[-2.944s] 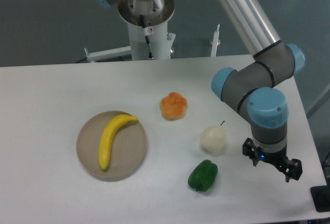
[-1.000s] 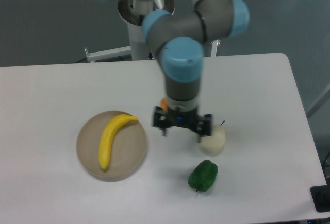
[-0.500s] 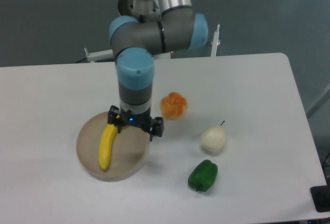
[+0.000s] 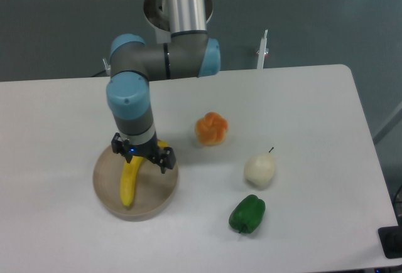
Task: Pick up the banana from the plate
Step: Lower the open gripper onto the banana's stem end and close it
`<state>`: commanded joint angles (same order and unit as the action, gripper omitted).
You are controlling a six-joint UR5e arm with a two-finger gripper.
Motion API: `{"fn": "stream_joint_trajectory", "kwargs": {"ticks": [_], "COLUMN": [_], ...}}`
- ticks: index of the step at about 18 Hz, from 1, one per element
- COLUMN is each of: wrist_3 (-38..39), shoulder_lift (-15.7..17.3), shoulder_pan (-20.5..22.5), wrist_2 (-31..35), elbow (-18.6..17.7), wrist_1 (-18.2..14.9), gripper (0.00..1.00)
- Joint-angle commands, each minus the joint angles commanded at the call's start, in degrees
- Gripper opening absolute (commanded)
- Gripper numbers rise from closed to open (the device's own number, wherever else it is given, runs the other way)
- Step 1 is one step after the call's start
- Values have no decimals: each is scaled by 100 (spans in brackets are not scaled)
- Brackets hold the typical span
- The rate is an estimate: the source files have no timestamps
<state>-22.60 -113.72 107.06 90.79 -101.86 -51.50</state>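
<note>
Beneath the spread jaws, between them, the banana [image 4: 130, 181] on the plate [image 4: 158, 196].

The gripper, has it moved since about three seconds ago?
Yes. The gripper has crossed the table from its right edge, beyond the pear, leftward to above the banana on the plate.

Hidden and cut-off items

Banana [image 4: 130, 182]: upper end covered by the end effector [image 4: 142, 154]; contact between them cannot be told. Table [image 4: 301, 103]: cut off at left and bottom frame edges. Arm: leaves frame at top.
</note>
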Motion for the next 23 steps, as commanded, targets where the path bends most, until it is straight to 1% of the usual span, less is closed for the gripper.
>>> {"fn": "stream_joint_trajectory", "kwargs": {"ticks": [1, 3, 9, 15, 19, 21, 22, 23], "wrist_3": [62, 80, 115, 212, 221, 212, 194, 185], "shoulder_lift": [-18, -80, -176, -299, -343, -335, -335, -343], "shoulder_pan": [-79, -150, -256, -273, -388, -388, -388, -396], "wrist_2": [0, 9, 106, 132, 343, 343, 343, 343], "elbow": [-18, -27, -9, -18, -9, 52, 44, 52], "wrist_1": [61, 62, 53, 70, 62, 62, 70, 70], "gripper": [100, 100, 100, 100, 99, 61, 47, 40]}}
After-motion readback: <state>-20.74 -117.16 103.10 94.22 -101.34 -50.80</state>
